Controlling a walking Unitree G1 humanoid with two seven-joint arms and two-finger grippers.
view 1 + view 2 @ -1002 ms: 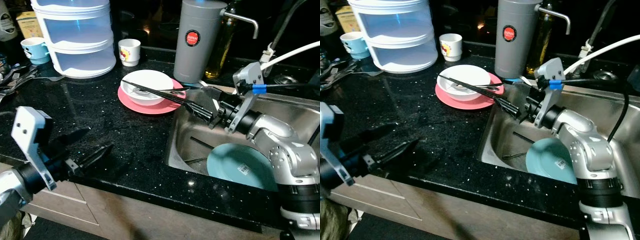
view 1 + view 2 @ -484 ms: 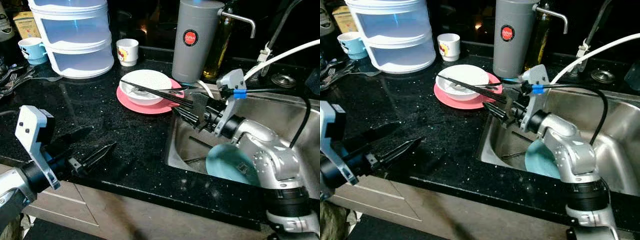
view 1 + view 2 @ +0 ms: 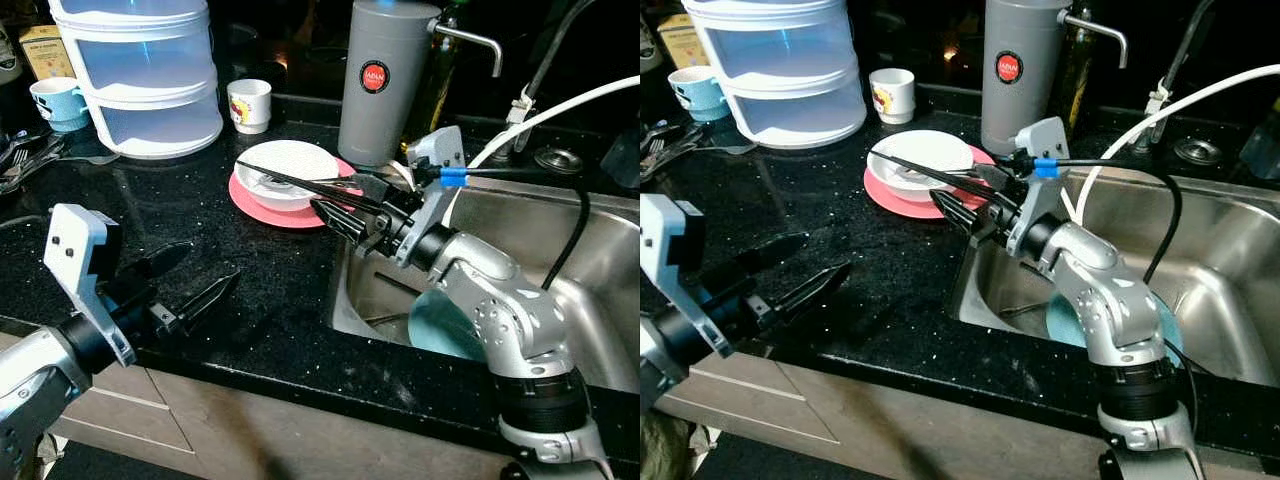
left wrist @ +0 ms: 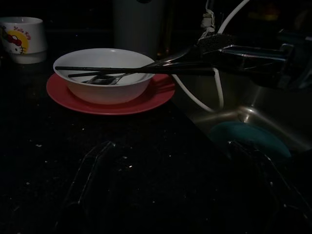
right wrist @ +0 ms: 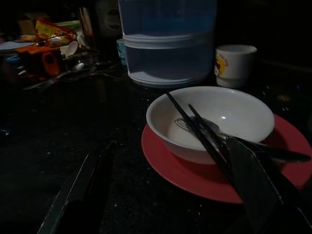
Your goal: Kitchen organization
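A white bowl (image 3: pixel 290 168) sits on a red plate (image 3: pixel 262 207) on the black counter. Black chopsticks (image 3: pixel 285 179) and a spoon (image 4: pixel 103 79) lie across the bowl. My right gripper (image 3: pixel 335 197) is open at the plate's right edge, level with the chopstick ends; in the right wrist view one finger (image 5: pixel 253 187) overlaps those ends, and whether it touches them I cannot tell. My left gripper (image 3: pixel 210 265) hovers open and empty over the counter's front left. A teal plate (image 3: pixel 440 325) lies in the sink (image 3: pixel 590 250) below my right arm.
Stacked clear containers (image 3: pixel 140 75) stand at the back left, with a blue cup (image 3: pixel 52 100) and loose cutlery (image 3: pixel 20 160) beside them. A cartoon cup (image 3: pixel 248 103) and a tall grey canister (image 3: pixel 385 75) stand behind the plate. A white hose (image 3: pixel 560 105) arcs over the sink.
My right gripper has swung left from above the sink to the red plate's edge, staying open. The left gripper has barely moved; the view shifted slightly.
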